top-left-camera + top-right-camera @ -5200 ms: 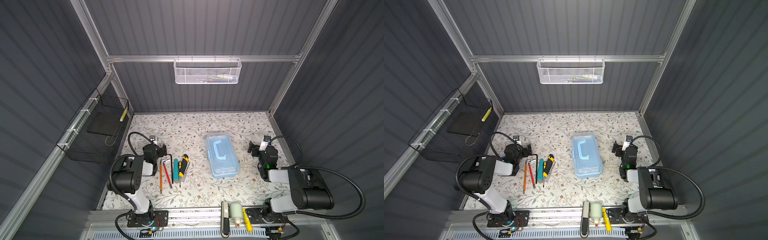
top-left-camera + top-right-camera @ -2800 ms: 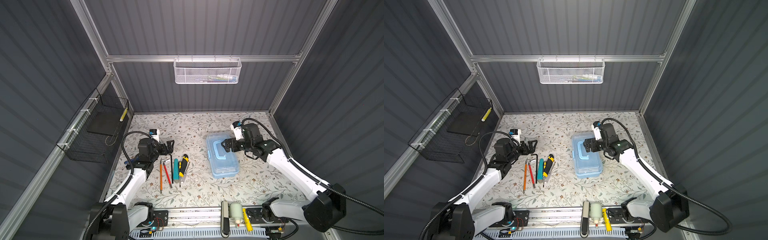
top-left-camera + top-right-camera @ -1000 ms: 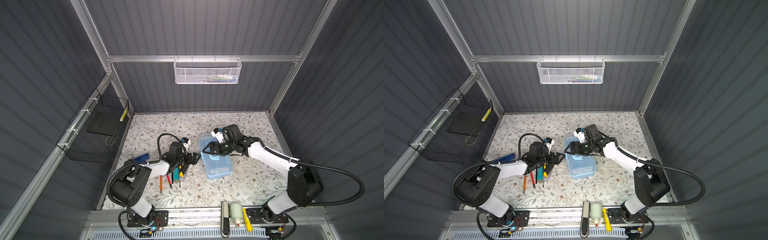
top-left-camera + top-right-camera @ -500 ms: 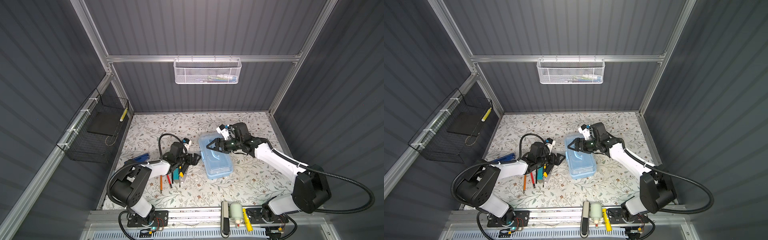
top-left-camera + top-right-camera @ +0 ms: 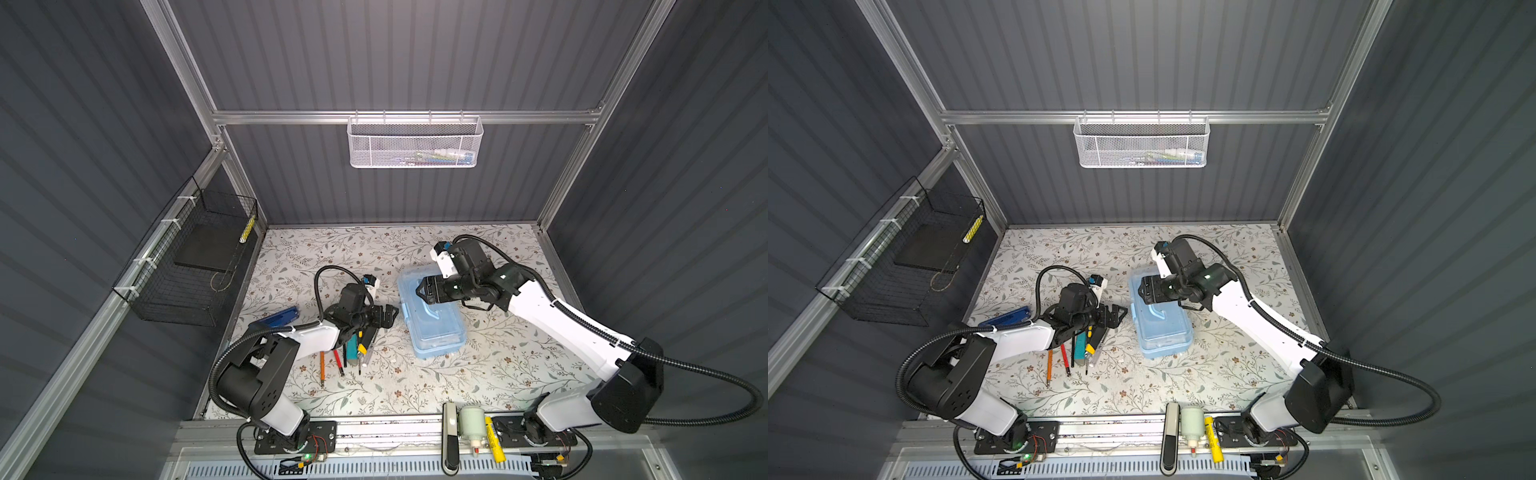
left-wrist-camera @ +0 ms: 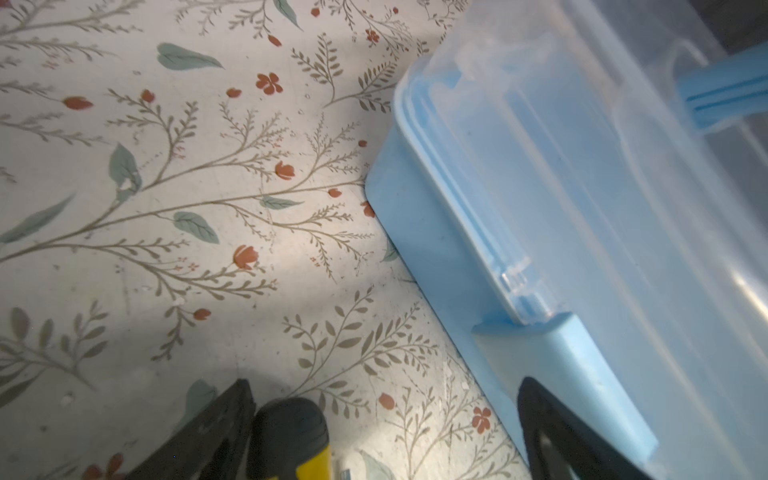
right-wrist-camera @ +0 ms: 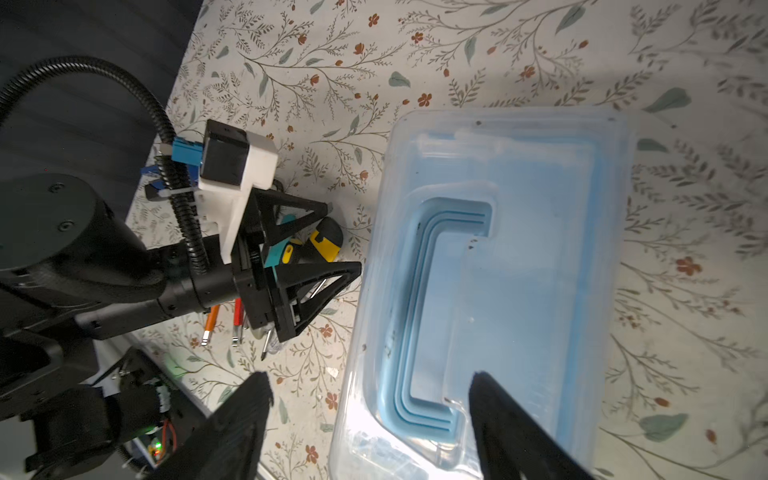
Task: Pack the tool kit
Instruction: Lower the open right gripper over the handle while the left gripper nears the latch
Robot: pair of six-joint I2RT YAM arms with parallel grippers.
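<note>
The tool kit (image 5: 434,322) (image 5: 1163,322) (image 7: 519,270) is a light-blue case with a see-through lid. It lies shut on the floral mat, and its arched handle (image 7: 415,311) lies flat on the lid. My right gripper (image 5: 419,289) (image 5: 1142,291) (image 7: 370,386) hovers open over the kit's far end. One finger is beside the case and the other is above the lid. My left gripper (image 5: 388,316) (image 5: 1119,313) (image 6: 386,382) is open at the kit's left side, by the blue clasp (image 6: 561,353), and holds nothing.
Several hand tools (image 5: 345,353) (image 5: 1075,349) lie under the left gripper, among them a yellow-and-black screwdriver (image 6: 291,436). A dark blue tool (image 5: 276,318) lies further left. A black wire basket (image 5: 195,266) hangs on the left wall and a white mesh basket (image 5: 415,143) on the back wall.
The right wrist has risen over the kit's far end and its jaws have narrowed slightly. The left gripper has moved toward the middle of the table, and the kit has shifted slightly left.
</note>
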